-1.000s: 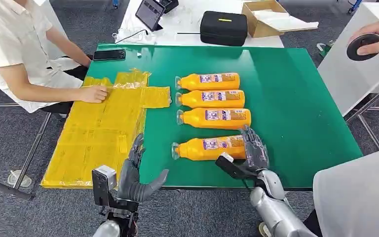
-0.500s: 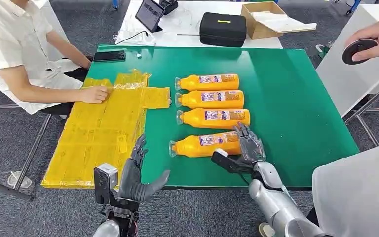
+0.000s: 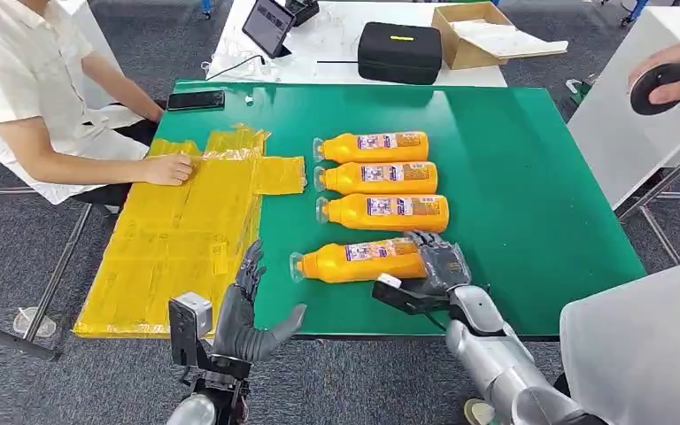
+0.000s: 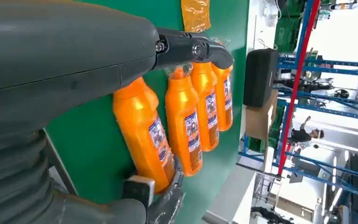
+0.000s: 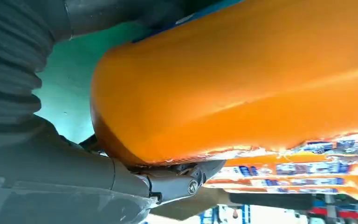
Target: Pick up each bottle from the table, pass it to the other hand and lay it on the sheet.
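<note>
- Table (image 3: pixel 531 159): green top, with a person seated at its far left corner and the robot at the near edge.
- Yellow sheet (image 3: pixel 186 230): lay flat along the table's left side, its left edge hanging past the table; the seated person's hand (image 3: pixel 170 168) rested on its far part.
- Nearest bottle (image 3: pixel 359 262): orange, on its side, cap toward the sheet, slightly angled against the row behind it; lay near the table's front edge, well apart from the sheet. The right wrist view showed its base (image 5: pixel 242 79) close against the palm.
- Right hand (image 3: pixel 438 266): grasped the base end of the nearest bottle, fingers curled over the top, thumb under the near side.
- Left hand (image 3: pixel 246 310): released, holding nothing, fingers spread and raised upright, thumb out to the right; hovered at the table's front edge between the sheet and the nearest bottle.
- Three further bottles (image 3: pixel 382 175): orange, lying side by side in a neat row beyond the nearest one, caps toward the sheet, labels up.
- Phone (image 3: pixel 197 99): dark, flat at the far left corner of the table.
- Black case (image 3: pixel 400 51) and open cardboard box (image 3: pixel 474 34): on the white table behind.
- Second person's hand (image 3: pixel 677 75): at the far right, holding a dark round object.
</note>
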Robot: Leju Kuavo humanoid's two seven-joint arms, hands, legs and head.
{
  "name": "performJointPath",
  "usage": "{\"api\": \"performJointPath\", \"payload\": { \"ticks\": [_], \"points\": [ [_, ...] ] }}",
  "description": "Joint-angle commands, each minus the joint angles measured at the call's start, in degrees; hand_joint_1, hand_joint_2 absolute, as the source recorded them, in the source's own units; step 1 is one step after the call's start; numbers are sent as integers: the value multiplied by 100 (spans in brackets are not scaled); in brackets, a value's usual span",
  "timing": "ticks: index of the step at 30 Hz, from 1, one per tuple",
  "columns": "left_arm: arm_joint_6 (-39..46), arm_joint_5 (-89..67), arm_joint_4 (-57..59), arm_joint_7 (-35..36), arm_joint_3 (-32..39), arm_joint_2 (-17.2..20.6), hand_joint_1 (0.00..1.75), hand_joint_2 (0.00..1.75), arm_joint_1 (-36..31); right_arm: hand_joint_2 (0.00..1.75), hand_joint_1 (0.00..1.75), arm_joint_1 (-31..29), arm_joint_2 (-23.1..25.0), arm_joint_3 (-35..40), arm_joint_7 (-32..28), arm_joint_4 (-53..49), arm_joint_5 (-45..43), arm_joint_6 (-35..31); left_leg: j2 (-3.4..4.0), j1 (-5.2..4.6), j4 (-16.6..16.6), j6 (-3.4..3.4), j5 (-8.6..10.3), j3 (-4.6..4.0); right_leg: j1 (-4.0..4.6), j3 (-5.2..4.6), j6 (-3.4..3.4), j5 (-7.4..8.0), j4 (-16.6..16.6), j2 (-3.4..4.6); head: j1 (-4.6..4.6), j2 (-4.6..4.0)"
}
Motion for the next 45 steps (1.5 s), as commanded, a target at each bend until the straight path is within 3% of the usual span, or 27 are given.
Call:
{"api": "performJointPath", "payload": {
  "ticks": [1,7,10,13,17,27,32,33,35,36,41,45],
  "points": [
    [4,22,174,24,23,87,0,175,-175,175,175,111,-34,267,-116,451,-116,74,-9,0,-8,3,4,9,3,13,-9,0,-7,-17,-2,0],
    [4,22,174,24,23,87,0,175,-175,175,175,111,-34,267,-116,451,-116,74,-9,-2,-12,6,4,12,2,16,-13,-2,-10,-21,-2,0],
    [160,88,93,-179,103,54,0,175,-140,175,175,318,158,-351,-1118,150,-1328,252,-8,2,-7,2,2,8,4,13,-9,-1,-8,-15,-2,0],
    [74,515,-171,-337,251,43,0,175,14,175,175,548,290,-571,-1422,-293,-1859,-27,-6,2,-8,2,1,10,5,13,-12,-3,-6,-14,-2,0],
    [407,417,-961,-936,322,102,0,175,337,175,175,821,445,-941,-1551,-830,-2419,-347,8,1,0,0,-4,-6,3,-4,-9,-4,4,2,-2,0],
    [748,550,-2211,-936,926,-75,0,175,1201,175,175,1870,666,-1299,-1586,-2451,-2831,-736,0,3,2,2,-12,-33,5,-25,-9,-13,6,0,-2,0],
    [649,792,-2100,-936,1019,-122,0,175,1212,175,175,1867,686,-1530,-1656,-2452,-2899,-915,-5,-1,-1,3,-2,-56,1,-47,-5,-6,3,-3,-2,0],
    [378,1644,-1916,-628,857,54,0,175,1132,175,175,1906,748,-1629,-1789,-2529,-2999,-993,0,-1,-1,4,-6,-48,1,-40,-8,-8,3,-1,-2,0],
    [282,1865,-1822,-576,814,113,0,175,1107,175,175,1937,766,-1617,-1808,-2587,-3011,-989,-6,-2,-6,4,-2,-45,0,-36,-10,-8,1,-7,-2,0],
    [-102,2649,-1628,-74,720,244,0,175,1054,175,175,1967,817,-1591,-1984,-2695,-3167,-961,-4,-1,-4,3,-2,-50,0,-42,-8,-6,1,-4,-2,0],
    [-229,2802,-1359,-83,671,296,0,175,1019,175,175,1978,893,-1483,-2037,-2799,-3240,-910,-3,-1,-8,2,0,-49,0,-42,-7,-5,-2,-1,0,0],
    [-213,2760,-806,83,381,391,0,175,722,175,175,1900,943,-929,-2152,-2913,-3323,-531,-3,-1,-11,2,-2,-39,1,-37,-11,-8,-3,-7,-2,0]
  ]
}}
